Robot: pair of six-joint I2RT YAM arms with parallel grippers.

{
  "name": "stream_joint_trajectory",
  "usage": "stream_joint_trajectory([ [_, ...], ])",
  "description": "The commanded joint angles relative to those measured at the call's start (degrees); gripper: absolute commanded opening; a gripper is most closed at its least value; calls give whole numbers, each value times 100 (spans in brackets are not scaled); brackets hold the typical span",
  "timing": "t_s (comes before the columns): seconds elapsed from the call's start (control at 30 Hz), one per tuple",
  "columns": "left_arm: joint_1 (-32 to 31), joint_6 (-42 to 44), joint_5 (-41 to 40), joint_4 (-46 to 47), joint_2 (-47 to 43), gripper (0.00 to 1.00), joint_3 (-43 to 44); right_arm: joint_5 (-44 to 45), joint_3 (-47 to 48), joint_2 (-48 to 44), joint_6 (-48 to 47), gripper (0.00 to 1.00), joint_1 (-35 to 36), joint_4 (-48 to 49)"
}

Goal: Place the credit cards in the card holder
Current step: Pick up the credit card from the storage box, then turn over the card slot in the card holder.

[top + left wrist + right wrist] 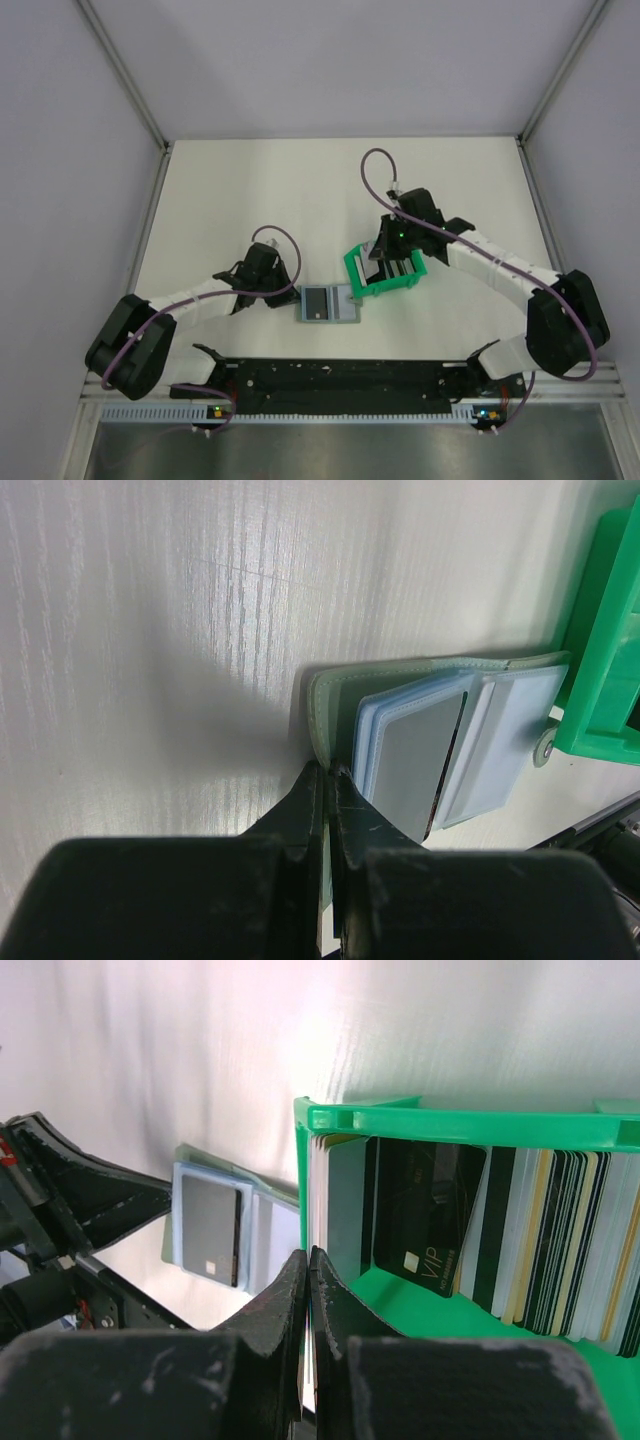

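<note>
The flat grey-green fabric card holder (335, 695) lay open on the white desk (150, 630), light blue plastic sleeves facing up, with one thin grey card (415, 750) seated in a sleeve. The left end effector (328, 776) sat right at the holder's near corner, black fingers pressed together with barely a sliver between them. It touched the cover's edge, but whether it actually nipped the fabric I couldn't tell.

Just beside the holder stood the bright green open plastic bin (450, 1125), packed with thin upright credit cards (560, 1230) — black, grey and whitish. The right end effector (306, 1260) was at the bin's left end, fingers likewise all but closed, tips raised above the bin, right at a whitish card (320, 1190). Was a card in its grip? Couldn't say.

The step in hand looked like drawing a card from the bin. Done well, that meant pinching one card only and lifting it straight up along the wall so its neighbours didn't ride up with it. The card would then meet a free sleeve edge-on and level — while the left side kept the holder from sliding.
</note>
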Motion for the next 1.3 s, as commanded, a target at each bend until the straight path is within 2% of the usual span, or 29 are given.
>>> stream_joint_trajectory([
  [0.0,18,78,73,134,25,0,172,-201,53,-281,189,0,48,410],
  [0.1,18,69,82,143,8,0,163,-421,-27,-246,374,0,92,674],
  [0.33,18,61,91,126,-10,0,154,-300,26,9,304,0,461,710],
  [0.83,18,69,126,134,8,0,171,-325,-203,-167,-1005,0,540,-1],
  [1.27,18,69,161,143,25,0,172,369,-335,-395,-1261,0,470,-415],
])
